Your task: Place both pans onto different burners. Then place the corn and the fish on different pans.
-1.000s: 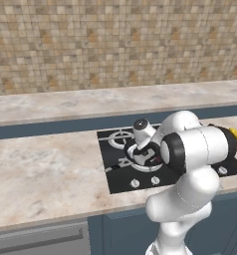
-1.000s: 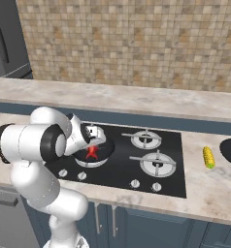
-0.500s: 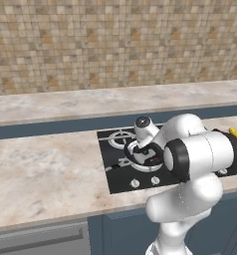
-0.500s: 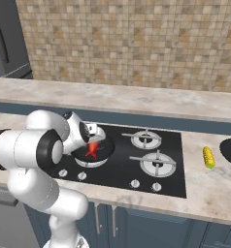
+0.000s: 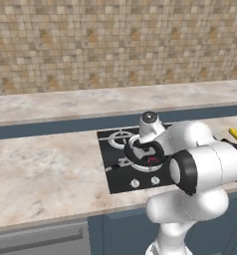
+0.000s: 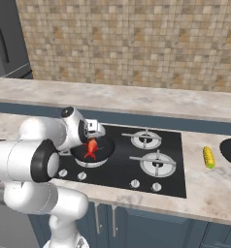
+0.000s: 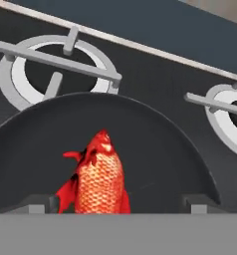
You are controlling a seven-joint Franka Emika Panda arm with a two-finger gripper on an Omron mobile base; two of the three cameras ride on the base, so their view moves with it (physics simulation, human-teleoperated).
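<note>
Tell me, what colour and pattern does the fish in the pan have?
The fish is red-orange with a fine scale pattern, clearest in the hand view.

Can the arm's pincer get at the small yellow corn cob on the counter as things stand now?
Probably yes. The small yellow corn cob lies alone on the marble counter, right of the black glass cooktop, with nothing over it. The pincer stands open over the red-orange fish, so it is free.
</note>
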